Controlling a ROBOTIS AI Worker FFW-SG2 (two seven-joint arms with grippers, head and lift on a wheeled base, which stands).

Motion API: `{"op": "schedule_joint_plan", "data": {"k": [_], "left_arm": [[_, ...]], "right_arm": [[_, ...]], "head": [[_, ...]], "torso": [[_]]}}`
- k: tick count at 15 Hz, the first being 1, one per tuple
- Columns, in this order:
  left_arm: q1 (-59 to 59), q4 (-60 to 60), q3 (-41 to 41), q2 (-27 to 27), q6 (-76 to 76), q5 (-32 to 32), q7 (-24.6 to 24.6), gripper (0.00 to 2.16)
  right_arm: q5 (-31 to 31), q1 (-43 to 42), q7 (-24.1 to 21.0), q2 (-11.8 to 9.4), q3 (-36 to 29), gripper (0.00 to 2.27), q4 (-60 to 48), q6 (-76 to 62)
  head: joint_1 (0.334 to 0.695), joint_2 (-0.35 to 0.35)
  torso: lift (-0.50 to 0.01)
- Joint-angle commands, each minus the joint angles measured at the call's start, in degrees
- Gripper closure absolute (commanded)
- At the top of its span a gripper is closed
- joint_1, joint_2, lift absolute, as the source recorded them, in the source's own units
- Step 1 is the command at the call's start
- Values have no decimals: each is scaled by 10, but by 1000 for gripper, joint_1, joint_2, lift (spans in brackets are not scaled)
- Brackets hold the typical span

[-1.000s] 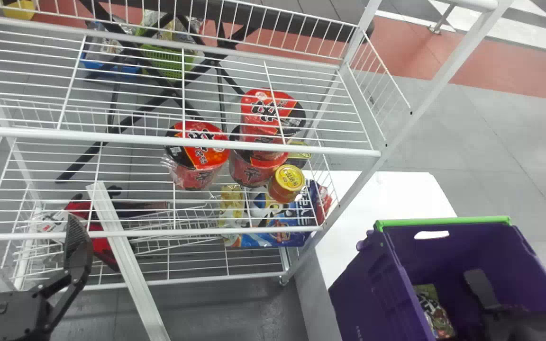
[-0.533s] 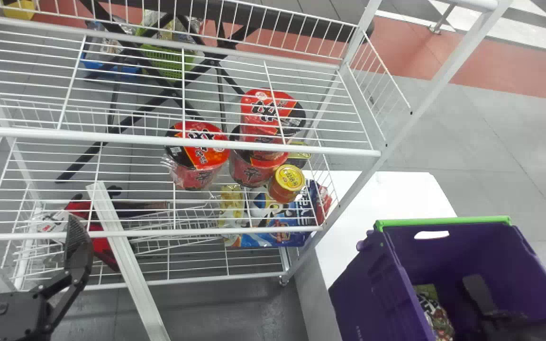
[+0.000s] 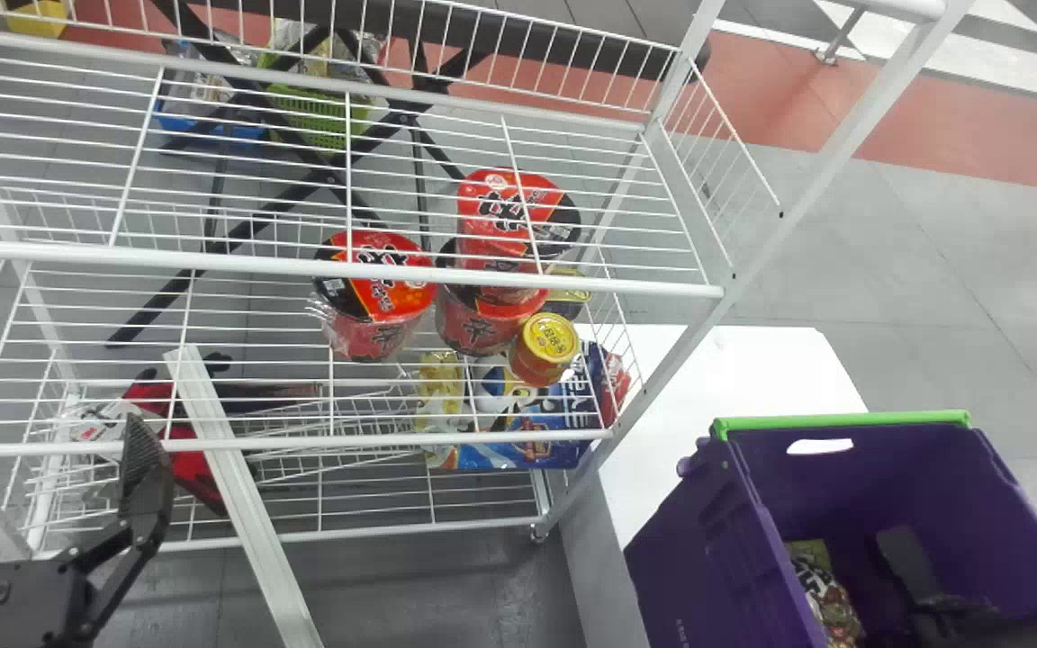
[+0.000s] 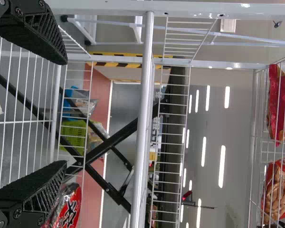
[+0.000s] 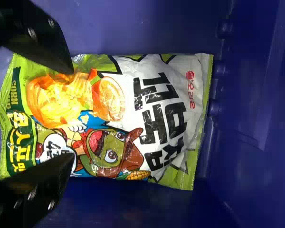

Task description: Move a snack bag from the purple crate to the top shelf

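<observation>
In the head view my right gripper is down inside the purple crate, beside the snack bag. The right wrist view has the green and white snack bag lying flat on the crate floor, its printed face showing; my right gripper stands open over one end, fingers apart on either side. At the head view's left edge, my left gripper is open before the white wire rack. Its open fingers also face the rack in the left wrist view, my left gripper holding nothing.
Red noodle cups and a yellow-lidded jar stand on the rack. A slanted white beam rises before it. The crate stands by a white table. Snack bags sit behind rack wires.
Inside the crate, my right gripper has shifted slightly left and toward the view's bottom, near the bag. My left gripper has hardly moved in the head view.
</observation>
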State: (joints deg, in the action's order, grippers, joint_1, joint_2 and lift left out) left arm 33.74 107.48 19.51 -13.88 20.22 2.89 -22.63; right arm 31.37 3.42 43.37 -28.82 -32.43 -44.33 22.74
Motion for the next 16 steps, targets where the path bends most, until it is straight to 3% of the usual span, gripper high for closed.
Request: {"op": "schedule_joint_plan", "data": {"k": [1,2,3,6,14,16], "left_arm": [[0,0,0,0,0,-1,0,60],[0,-1,0,0,0,0,0,60],[1,-1,0,-1,0,-1,0,60],[3,-1,0,-2,2,-1,-1,60],[12,5,7,-1,4,-9,-10,60],[14,5,9,1,4,-11,-12,60]], "right_arm": [[-6,-4,0,-3,1,441,6,17],[-7,-8,0,-4,4,620,6,45],[-17,-10,-3,-5,18,1058,6,82],[-32,-11,-14,-5,21,1693,6,94],[-80,26,-7,3,22,1717,-52,148],[-83,39,-6,14,7,1717,-69,131]], "head": [[695,-350],[695,-350],[695,-350],[695,-350],[695,-350],[695,-350]], "torso": [[-453],[-453],[-453],[-453],[-445],[-439]]}}
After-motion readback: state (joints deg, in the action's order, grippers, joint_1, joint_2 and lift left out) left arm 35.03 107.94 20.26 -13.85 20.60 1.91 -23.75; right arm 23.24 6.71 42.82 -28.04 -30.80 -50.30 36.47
